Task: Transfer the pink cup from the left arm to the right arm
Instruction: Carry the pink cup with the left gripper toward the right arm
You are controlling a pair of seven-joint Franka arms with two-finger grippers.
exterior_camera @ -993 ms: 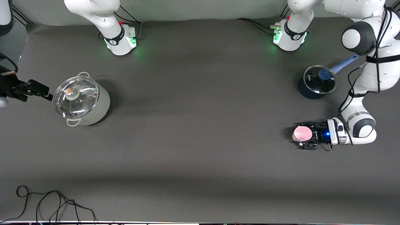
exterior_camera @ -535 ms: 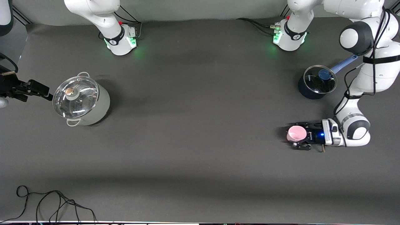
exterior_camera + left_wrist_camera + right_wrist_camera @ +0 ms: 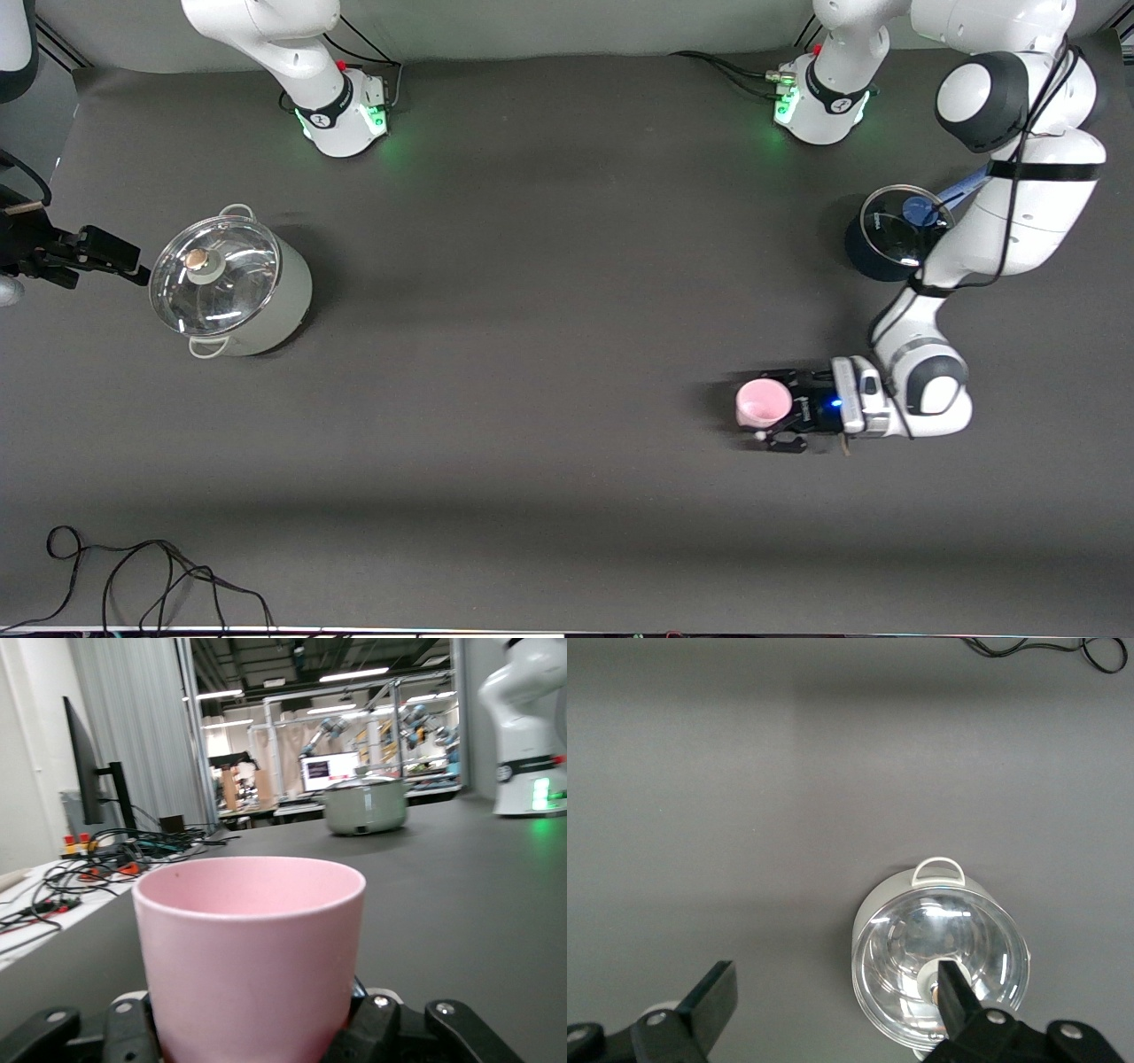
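The pink cup [image 3: 764, 403] is upright in my left gripper [image 3: 764, 408], which is shut on its sides and holds it low over the table toward the left arm's end. In the left wrist view the cup [image 3: 252, 957] fills the foreground between the black fingers [image 3: 461, 1032]. My right gripper [image 3: 104, 259] is open and empty, waiting over the right arm's end of the table beside a pale lidded pot [image 3: 232, 288]. In the right wrist view its fingertips [image 3: 718, 992] stand wide apart above the mat.
The pale pot with a glass lid also shows in the right wrist view [image 3: 939, 966] and in the left wrist view [image 3: 365, 806]. A dark blue saucepan [image 3: 890, 239] with a glass lid sits near the left arm's base. A black cable [image 3: 133, 576] lies at the table's near edge.
My left gripper has carried the pink cup toward the middle of the table, away from the left arm's end. The right arm has not moved.
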